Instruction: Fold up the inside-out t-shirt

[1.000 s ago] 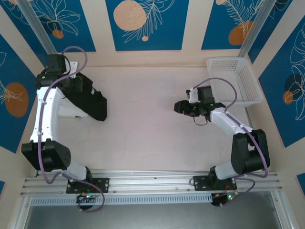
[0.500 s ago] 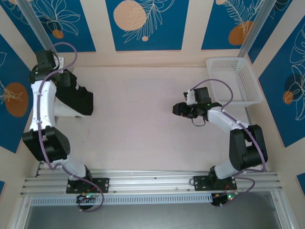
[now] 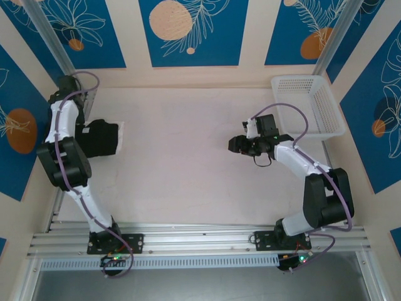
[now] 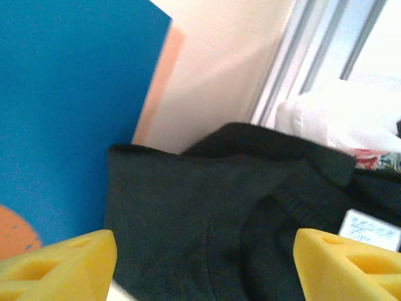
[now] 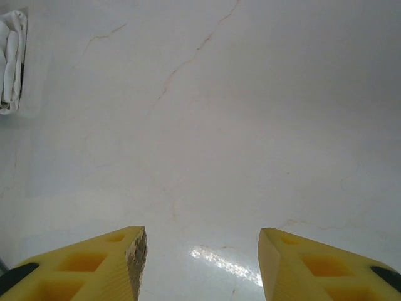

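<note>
yellow foam pads (image 4: pixel 62 260) of the left gripper (image 4: pixel 200 263) stand wide apart with nothing pinched between them, so those jaws are open. just past them lies the black soft cloth t-shirt (image 4: pixel 188 207), bunched in a heap. a small white printed label (image 4: pixel 371 229) shows at its right side and a sliver of pink floral print (image 4: pixel 374 159) sits at the far edge. behind the shirt there is a white folded garment (image 4: pixel 338 113), and off to the left a blue wall panel (image 4: pixel 62 94)

from above, the t-shirt (image 3: pixel 101 138) sits at the far left of the pale marbled table (image 3: pixel 188 169), hard by the left arm, with the white garment (image 3: pixel 121 133) poking out on its right side

over on the other side, the right gripper (image 5: pixel 200 263) has its yellow fingers (image 5: pixel 94 263) parted over bare tabletop (image 5: pixel 207 125), gripping nothing. seen from overhead, that gripper (image 3: pixel 237 143) hangs right of the middle, well apart from the shirt. a white plastic mesh basket (image 3: pixel 310 103) stands in the far right corner behind it
</note>
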You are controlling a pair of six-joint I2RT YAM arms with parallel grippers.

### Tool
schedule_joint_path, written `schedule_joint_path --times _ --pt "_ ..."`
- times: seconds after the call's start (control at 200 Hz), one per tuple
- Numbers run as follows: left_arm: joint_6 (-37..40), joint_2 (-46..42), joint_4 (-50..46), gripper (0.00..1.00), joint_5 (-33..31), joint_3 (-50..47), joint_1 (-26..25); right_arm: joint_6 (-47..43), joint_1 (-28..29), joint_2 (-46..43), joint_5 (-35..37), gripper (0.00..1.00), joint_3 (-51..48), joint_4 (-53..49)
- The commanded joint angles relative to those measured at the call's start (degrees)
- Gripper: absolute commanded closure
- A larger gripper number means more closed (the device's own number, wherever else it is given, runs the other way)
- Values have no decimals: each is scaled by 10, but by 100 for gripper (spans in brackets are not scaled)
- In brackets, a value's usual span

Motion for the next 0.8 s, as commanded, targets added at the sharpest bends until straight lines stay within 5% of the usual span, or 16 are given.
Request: schedule_joint_path --times 0.0,0.125,0.29,0.37,0.515,0.61,0.69,0.795 --pt "-50 -75 -28 21 11 15 3 -16 4 -43 45 48 3 -35" --pt "-123 -175 -8 15 152 -57 2 -25 4 -95 119 43 -17 -58" --pt "-251 -350 146 9 366 -263 -7 -39 7 -186 218 30 -45 -84" --pt "-305 -426 218 9 398 -365 -23 -41 3 -224 258 23 -59 -92" --pt "-344 -526 311 8 370 -538 -70 -22 2 -271 338 17 -95 -76" --pt "-327 -557 360 3 286 -633 -103 -27 -1 -272 401 14 -125 -32" --pt "-310 -561 401 0 214 -692 -128 -51 -3 -254 443 0 -151 23" --pt "-265 -552 462 0 119 -745 -169 -98 -6 -225 485 1 -188 116"
